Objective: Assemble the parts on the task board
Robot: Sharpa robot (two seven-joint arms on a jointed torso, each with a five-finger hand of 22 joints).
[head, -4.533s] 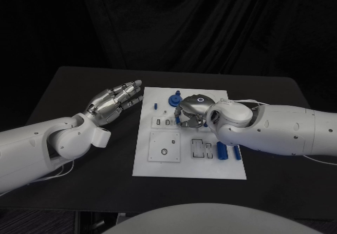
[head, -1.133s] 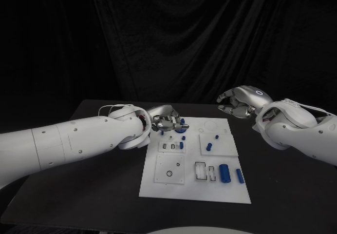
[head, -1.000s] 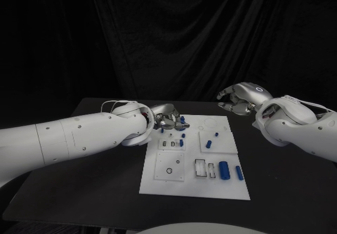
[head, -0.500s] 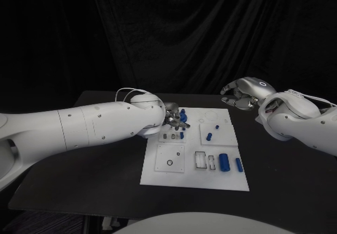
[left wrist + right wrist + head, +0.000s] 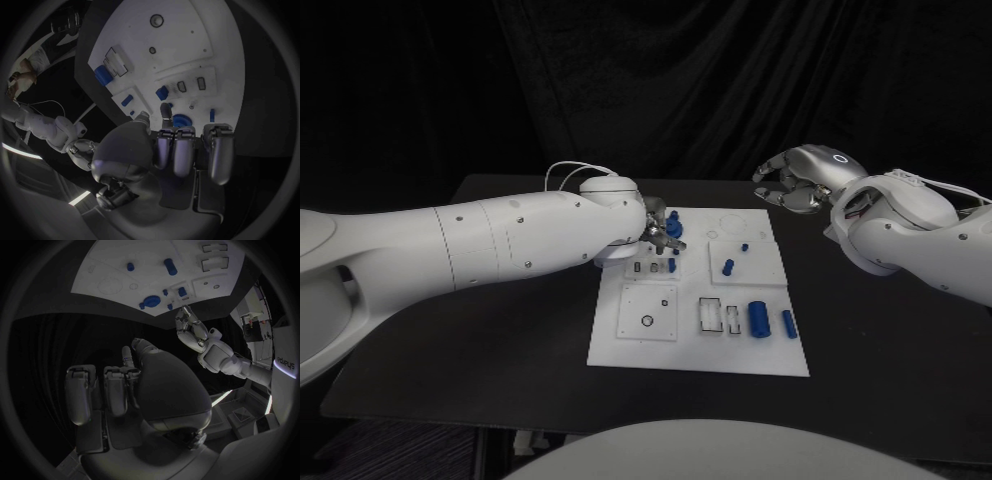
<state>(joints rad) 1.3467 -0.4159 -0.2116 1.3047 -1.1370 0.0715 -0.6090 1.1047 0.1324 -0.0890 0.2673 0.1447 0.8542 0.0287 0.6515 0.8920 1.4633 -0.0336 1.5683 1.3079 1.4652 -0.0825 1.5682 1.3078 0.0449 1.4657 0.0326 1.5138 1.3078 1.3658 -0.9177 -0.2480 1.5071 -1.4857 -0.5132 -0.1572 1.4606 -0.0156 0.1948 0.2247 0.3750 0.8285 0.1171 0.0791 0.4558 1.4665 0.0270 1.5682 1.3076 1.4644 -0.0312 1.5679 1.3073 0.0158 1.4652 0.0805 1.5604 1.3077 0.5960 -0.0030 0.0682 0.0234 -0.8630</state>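
Note:
The white task board [image 5: 635,345] lies mid-table with several blue parts on it. A round blue gear-like part [image 5: 674,228] stands at its far left corner. My left hand [image 5: 652,234] hangs over that corner with curled fingers, and its fingertips [image 5: 165,109] are still short of the gear [image 5: 182,120]. My right hand [image 5: 796,182] is raised beyond the board's far right corner, fingers curled in on nothing. The right wrist view also has the board [image 5: 106,270], the gear [image 5: 149,302] and my left hand [image 5: 192,331].
Two blue cylinders [image 5: 759,318] lie side by side at the board's near right. Small blue pieces [image 5: 728,267] stand in the middle blocks. My bulky left forearm [image 5: 502,245] covers the table left of the board. Bare black table [image 5: 877,340] lies to the right.
Early on my right hand was down on the board and my left hand was off to its left. Now the left hand hovers near the gear and the right hand is raised. The camera shifted.

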